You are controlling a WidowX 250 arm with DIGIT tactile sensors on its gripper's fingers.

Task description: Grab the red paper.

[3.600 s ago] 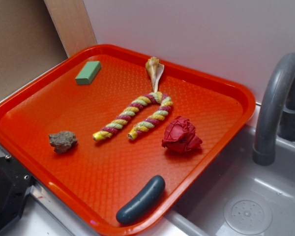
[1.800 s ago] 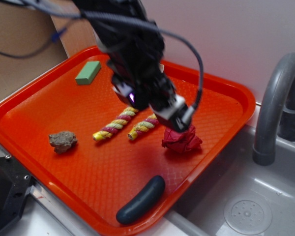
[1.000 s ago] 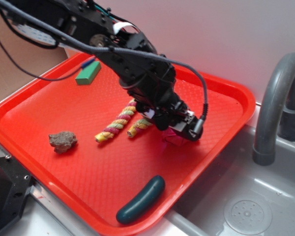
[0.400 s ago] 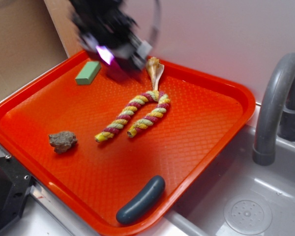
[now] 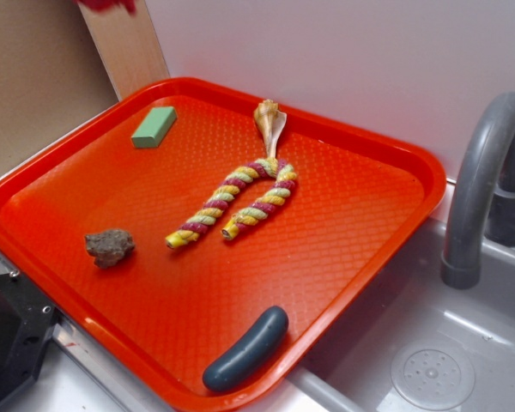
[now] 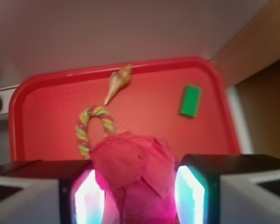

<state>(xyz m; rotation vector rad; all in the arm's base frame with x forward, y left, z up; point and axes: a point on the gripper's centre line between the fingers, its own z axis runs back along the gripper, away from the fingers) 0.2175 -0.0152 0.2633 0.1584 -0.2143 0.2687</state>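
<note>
The red paper (image 6: 133, 179) sat between the two fingers (image 6: 84, 198), which were clamped against its sides; their inner pads glowed white, cyan and pink where they met the crumpled folds. In the wrist view the paper was held well above the tray (image 6: 32, 140), filling the lower middle of the picture and covering part of the rope (image 6: 91, 128) below it. In the exterior view only a scrap of red (image 5: 109, 4) showed at the top edge, over the wooden board (image 5: 124, 43), and the gripper itself was out of that frame.

The tray (image 5: 395, 189) lay on the worktop beside a grey sink (image 5: 438, 360) with a curved grey faucet (image 5: 481, 180). On the tray, a green block (image 5: 154, 127) sat near the far left corner. A pale shell (image 5: 269, 123) lay near the far rim, its narrow end pointing at the bend of the red-and-yellow rope (image 5: 236, 204), which was folded into an upside-down U. A brown rock (image 5: 109, 246) rested toward the left side, well apart from the rope. A dark blue-grey sausage-shaped piece (image 5: 245, 349) lay near the front rim, tilted. The spot to the right of the rope showed bare tray.
</note>
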